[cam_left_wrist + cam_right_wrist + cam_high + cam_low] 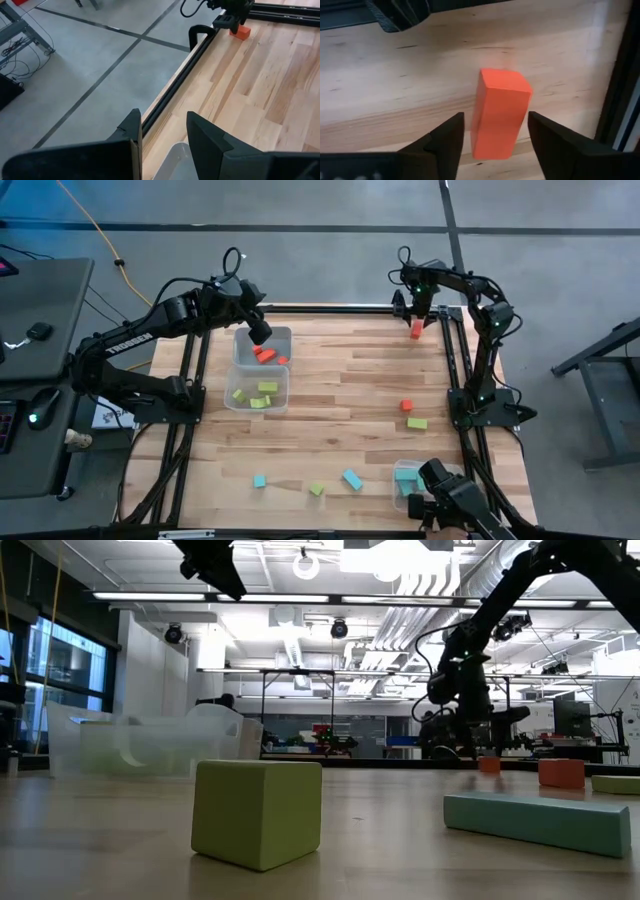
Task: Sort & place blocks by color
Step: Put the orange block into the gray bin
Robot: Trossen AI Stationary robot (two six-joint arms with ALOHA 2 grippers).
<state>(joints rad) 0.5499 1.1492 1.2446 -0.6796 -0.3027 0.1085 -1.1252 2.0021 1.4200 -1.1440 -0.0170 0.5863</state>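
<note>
- The worktop (330,395) carries three clear tubs; the tub with red blocks (264,346) is my landmark.
- The left gripper (259,332) hangs open and empty over this tub.
- The right gripper (494,131), far across from the tub, is open around a red block (500,112), now closing.
- I judge the step is a pick: close, lift, carry to the tub.
- The block's base is hidden.
</note>
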